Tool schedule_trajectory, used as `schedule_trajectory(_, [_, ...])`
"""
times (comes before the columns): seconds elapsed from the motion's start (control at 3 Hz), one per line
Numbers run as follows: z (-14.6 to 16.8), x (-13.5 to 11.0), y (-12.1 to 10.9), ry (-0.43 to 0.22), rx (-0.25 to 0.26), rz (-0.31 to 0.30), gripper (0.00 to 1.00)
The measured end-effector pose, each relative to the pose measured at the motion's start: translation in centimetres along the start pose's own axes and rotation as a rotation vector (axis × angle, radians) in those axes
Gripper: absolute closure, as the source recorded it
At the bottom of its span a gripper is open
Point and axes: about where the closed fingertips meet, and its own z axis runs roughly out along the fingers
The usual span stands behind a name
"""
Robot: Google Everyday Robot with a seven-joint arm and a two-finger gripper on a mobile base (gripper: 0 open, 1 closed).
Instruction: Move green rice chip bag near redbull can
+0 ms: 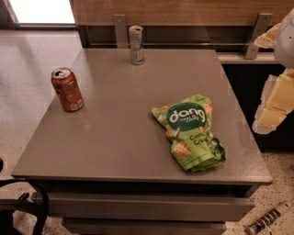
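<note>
Worktop: a grey square worktop point(115, 137) is seen from above its front edge, with a drawer front below that edge.
Green rice chip bag: the green rice chip bag point(190, 133) is laid flat in the front right part of the worktop, logo side up. Its crumpled lower end is turned toward the front right corner and lies just short of the front edge. Nothing is touching it.
Redbull can: the redbull can point(136, 44) is stood upright at the back edge, about midway along it and slightly toward the back left corner.
Bag to can: the two are kept well apart, the bag toward the front right and the can at the back.
Soda can: an orange-red soda can point(67, 89) is stood upright near the left edge, well apart from both the bag and the redbull can.
Gripper: the gripper point(274, 98) is seen as white and cream parts cut off at the right of the view, beyond the right edge of the worktop and raised above its level. Nothing on the worktop is touched by it.
Claw state: it is spread wide; nothing is seen to be pinched in it.
Backdrop: a wooden panel point(183, 11) with two metal brackets is set behind the back edge.
</note>
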Motion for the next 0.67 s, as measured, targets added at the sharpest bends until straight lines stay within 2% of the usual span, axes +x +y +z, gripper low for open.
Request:
schedule_trajectory(0.33, [0.1,-0.1,-0.1,0.003,-0.003,0.005,0.0])
schedule_trajectory(0.67, [1.9,-1.0,-0.9,0.04,-0.043,0.086,0.0])
